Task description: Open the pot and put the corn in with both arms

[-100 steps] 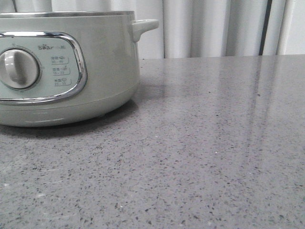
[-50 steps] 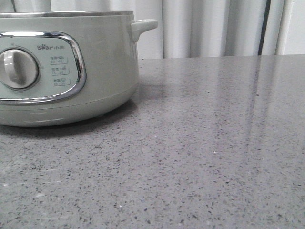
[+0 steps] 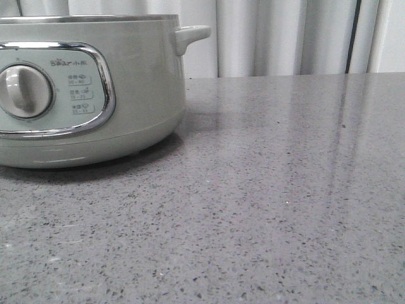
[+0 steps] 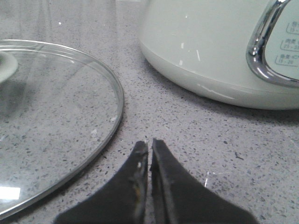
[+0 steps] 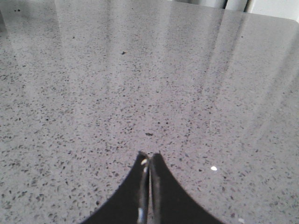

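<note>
Lid-off step apparently done: round glass lid (image 4: 56,121) flat on speckled grey stone table (image 3: 285,202), beside large pale grey-green electric pot (image 3: 88,95) toward the left edge. Left fingers (image 4: 150,151) and right fingers (image 5: 149,161) pressed together, empty. Corn nowhere in view; next, probably locating and grasping it.

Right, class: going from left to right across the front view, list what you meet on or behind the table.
Round dial → chrome-framed panel's right edge → pot's side handle → bare grey speckled table, with pale curtains behind it.
</note>
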